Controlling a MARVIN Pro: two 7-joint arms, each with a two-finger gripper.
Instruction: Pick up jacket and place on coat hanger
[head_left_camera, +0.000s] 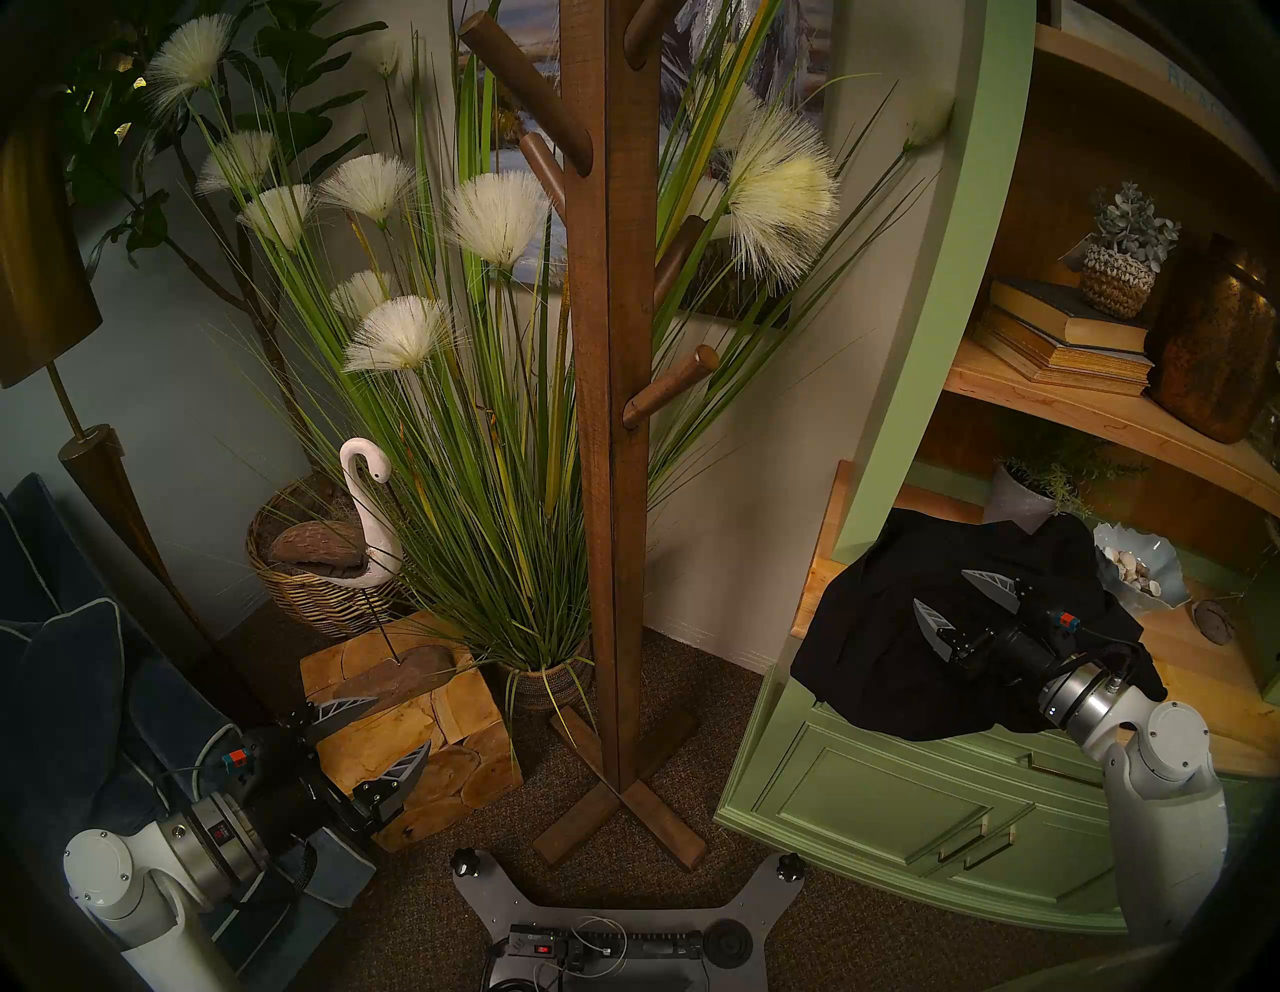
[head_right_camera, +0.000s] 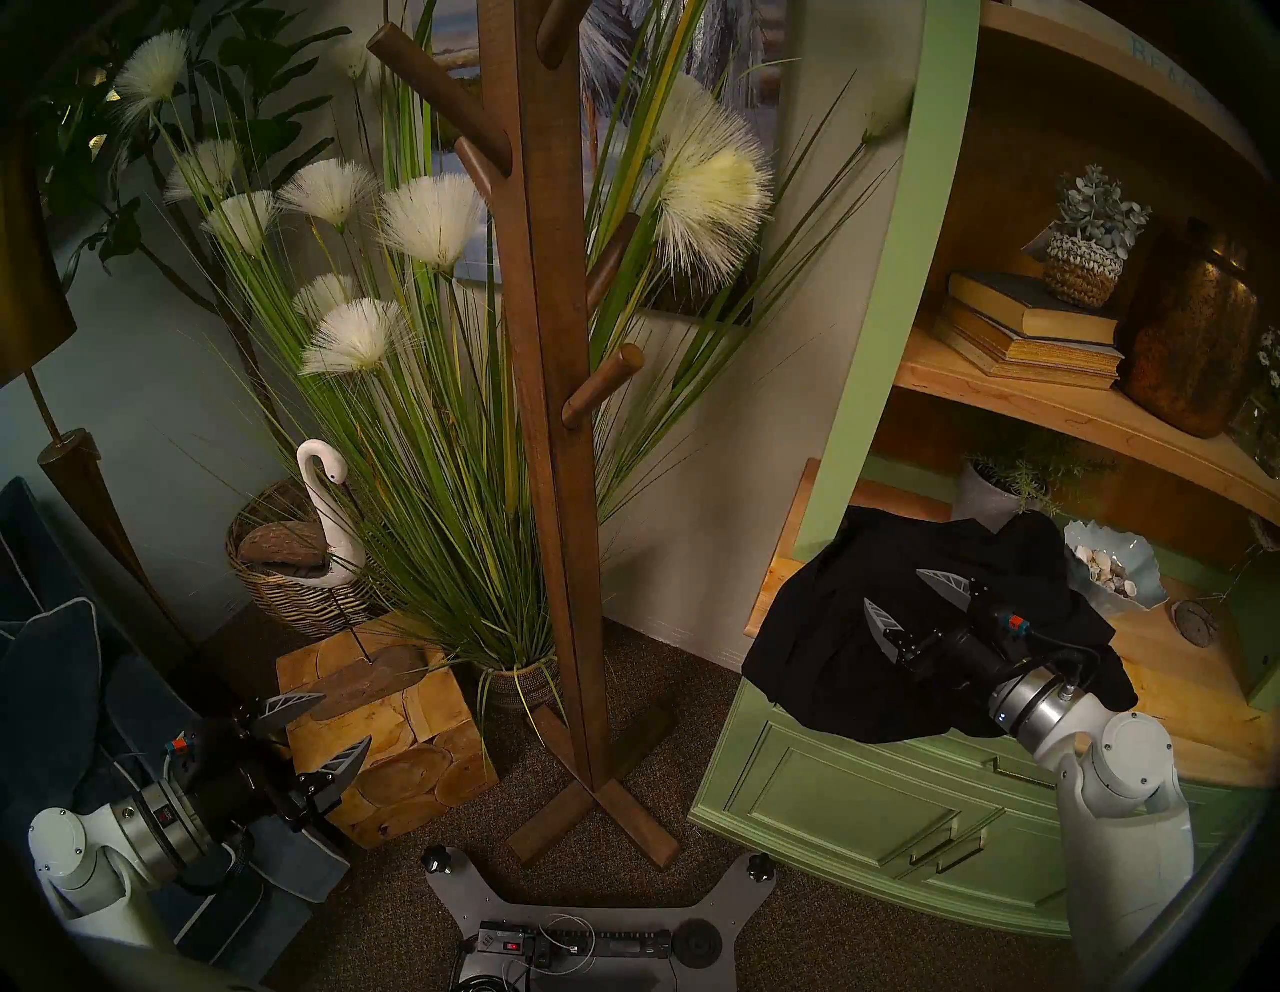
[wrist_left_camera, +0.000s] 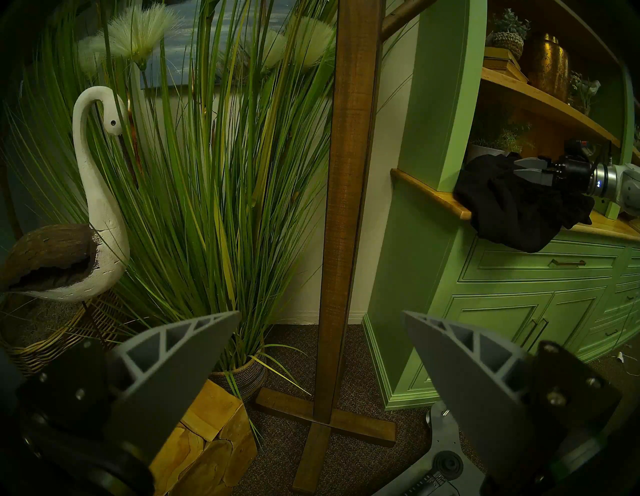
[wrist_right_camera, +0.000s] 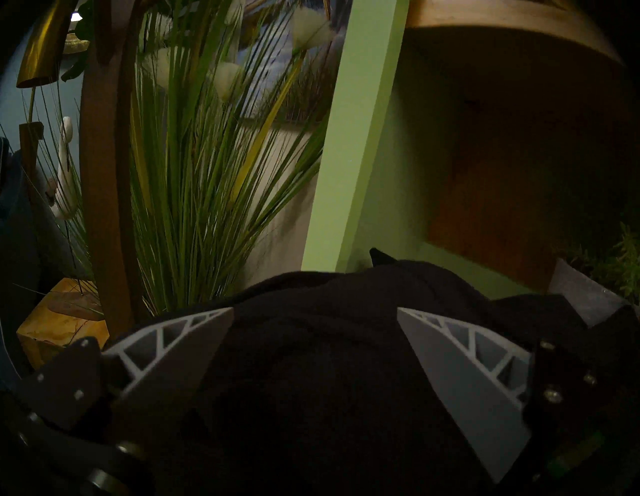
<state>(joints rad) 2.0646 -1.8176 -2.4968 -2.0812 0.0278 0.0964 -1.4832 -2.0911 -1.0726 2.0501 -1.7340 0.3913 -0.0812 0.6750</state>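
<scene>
The black jacket lies bunched on the wooden counter of the green cabinet at the right, part of it hanging over the front edge; it also shows in the other head view, the left wrist view and the right wrist view. My right gripper is open just above the jacket, its fingers spread over the fabric. The brown wooden coat stand stands in the middle on its cross foot, pegs bare. My left gripper is open and empty, low at the left by a wood block.
A green cabinet with shelves holds books, pots and a shell bowl. Tall grass plant, white swan figure, wicker basket, wood block, brass floor lamp and blue cushion stand left. My base plate lies at the bottom.
</scene>
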